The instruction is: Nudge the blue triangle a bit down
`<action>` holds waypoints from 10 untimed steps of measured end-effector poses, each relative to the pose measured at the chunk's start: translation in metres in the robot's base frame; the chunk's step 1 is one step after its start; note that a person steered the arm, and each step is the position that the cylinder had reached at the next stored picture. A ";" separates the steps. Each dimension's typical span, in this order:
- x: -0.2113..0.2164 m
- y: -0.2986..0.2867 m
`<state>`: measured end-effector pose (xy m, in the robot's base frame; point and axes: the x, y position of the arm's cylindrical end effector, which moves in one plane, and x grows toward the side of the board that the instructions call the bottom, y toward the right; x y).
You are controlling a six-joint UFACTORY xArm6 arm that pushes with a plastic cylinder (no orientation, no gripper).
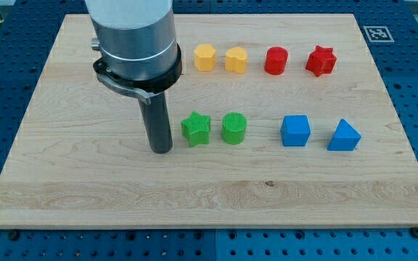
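The blue triangle [344,136] lies on the wooden board [85,188] at the view's right, just right of the blue cube [295,131]. My tip [162,150] rests on the board at centre left, far to the left of the blue triangle. It stands just left of the green star [195,129], with a small gap. The green cylinder [234,128] lies right of the star, between my tip and the blue blocks.
Along the view's top lie a yellow hexagon [205,57], a yellow heart-like block [236,60], a red cylinder [276,61] and a red star [321,61]. A marker tag [375,32] sits at the board's top right corner. The arm's grey body [133,36] hides the board's upper left.
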<state>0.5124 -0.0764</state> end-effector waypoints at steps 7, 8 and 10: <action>-0.073 0.214; -0.072 0.255; -0.054 0.305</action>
<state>0.4585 0.2290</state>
